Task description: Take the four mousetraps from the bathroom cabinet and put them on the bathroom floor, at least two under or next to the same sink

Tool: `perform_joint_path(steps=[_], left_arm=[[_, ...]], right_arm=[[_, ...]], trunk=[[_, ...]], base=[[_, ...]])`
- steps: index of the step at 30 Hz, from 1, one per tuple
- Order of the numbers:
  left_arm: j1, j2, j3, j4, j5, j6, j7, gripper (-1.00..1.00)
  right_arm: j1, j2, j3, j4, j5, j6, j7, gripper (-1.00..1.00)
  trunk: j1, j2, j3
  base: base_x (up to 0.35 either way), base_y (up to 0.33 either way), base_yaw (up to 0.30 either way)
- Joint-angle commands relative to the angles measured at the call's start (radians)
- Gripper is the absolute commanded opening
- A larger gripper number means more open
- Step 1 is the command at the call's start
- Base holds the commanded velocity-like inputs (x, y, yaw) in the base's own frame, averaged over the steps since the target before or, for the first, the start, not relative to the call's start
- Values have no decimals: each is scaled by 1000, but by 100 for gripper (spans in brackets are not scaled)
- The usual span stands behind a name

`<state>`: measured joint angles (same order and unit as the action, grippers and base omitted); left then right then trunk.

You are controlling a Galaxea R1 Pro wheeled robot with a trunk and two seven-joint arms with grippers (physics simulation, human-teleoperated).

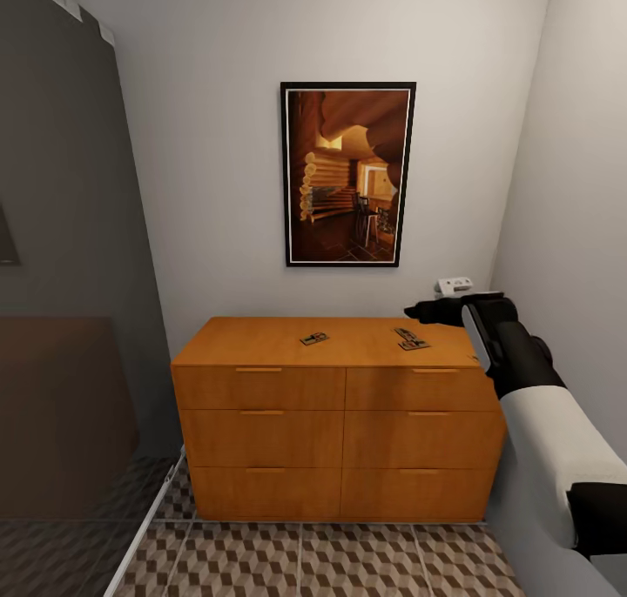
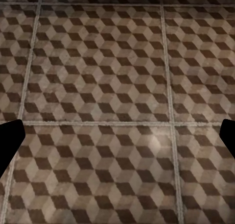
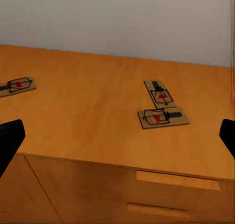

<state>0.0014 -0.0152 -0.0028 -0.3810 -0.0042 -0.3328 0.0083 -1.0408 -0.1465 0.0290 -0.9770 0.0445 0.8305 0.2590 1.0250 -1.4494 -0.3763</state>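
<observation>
Mousetraps are lying on the cabinet (image 1: 340,345) top, three of them showing, while both sets of jaws are standing wide apart and holding nothing. In the right wrist view the right gripper (image 3: 117,136) is showing its two dark fingertips (image 3: 10,140) at opposite edges, hovering over the front edge of the wooden top. Beyond them, two traps are sitting together near the top's right end: the nearer mousetrap (image 3: 162,117) and the farther mousetrap (image 3: 159,92), which are meeting at a corner and forming an angle. A third, the lone mousetrap (image 3: 17,85), is resting well apart from that pair, toward the middle of the top. In the head view the right arm (image 1: 522,388) is reaching toward the chest's right end, where the pair (image 1: 410,338) is lying, with the single one (image 1: 314,338) nearer the centre. The left gripper (image 2: 117,136) is pointing down at the bathroom floor (image 2: 98,77), its cube-patterned tiles crossed by pale grout lines. A framed picture (image 1: 348,175) is hanging on the wall above the chest.
</observation>
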Motion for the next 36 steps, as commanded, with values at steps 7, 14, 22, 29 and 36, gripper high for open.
perform_joint_path(steps=[7,14,22,29,36], left_arm=[[0,0,0,-1,0,-2,1,100],[0,0,0,-1,0,-2,1,100],[0,0,0,-1,0,-2,1,100],[0,0,0,-1,0,-2,1,100],[0,0,0,-1,0,-2,1,100]], right_arm=[[-1,-25,3,6,3,11,4,100],[-1,-33,2,35,4,29,2,100],[0,-50,3,72,4,37,2,100],[1,-54,4,93,3,38,2,100],[1,-54,3,105,3,38,2,100]], trunk=[[0,-1,-1],[0,-1,-1],[0,-1,-1],[0,-1,-1],[0,-1,-1]], base=[[0,0,0],[0,0,0],[0,0,0],[0,0,0],[0,0,0]])
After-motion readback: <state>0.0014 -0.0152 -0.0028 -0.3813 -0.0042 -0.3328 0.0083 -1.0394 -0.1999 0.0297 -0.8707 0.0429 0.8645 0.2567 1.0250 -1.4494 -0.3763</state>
